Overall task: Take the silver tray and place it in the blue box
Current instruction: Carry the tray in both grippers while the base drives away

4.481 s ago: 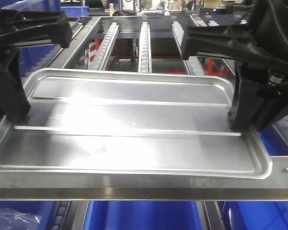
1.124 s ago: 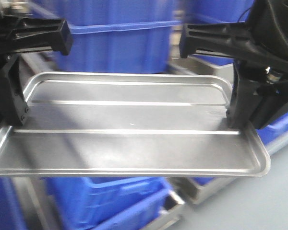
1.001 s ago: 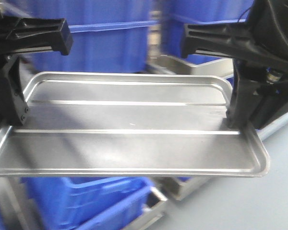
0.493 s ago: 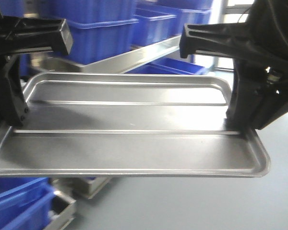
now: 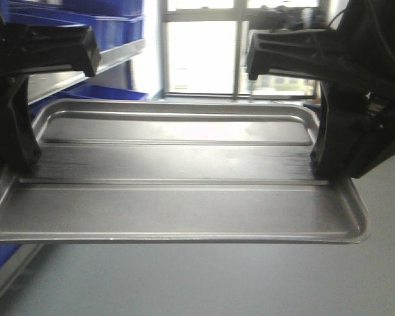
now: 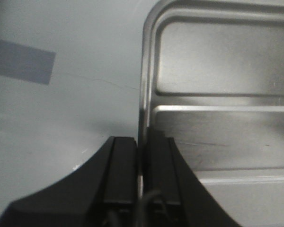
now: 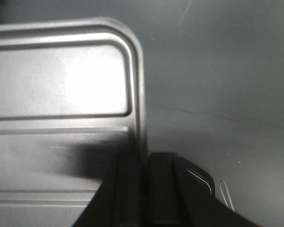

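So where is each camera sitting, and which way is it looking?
Front view: sits on the robot between the arms and looks ahead over the silver tray toward a window; the left gripper and right gripper show.
Left wrist view: sits behind the left gripper and looks down at the tray's left rim and the grey floor.
Right wrist view: sits behind the right gripper and looks down at the right rim.
Shared: every view shows the tray; both wrist views show the floor.

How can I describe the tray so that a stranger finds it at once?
In front of the bright window, the left gripper and the right gripper face each other. The silver tray hangs between them, pinched at both short rims. Unlike the blue boxes at the left, it is shiny metal, shallow, with two long ridges.
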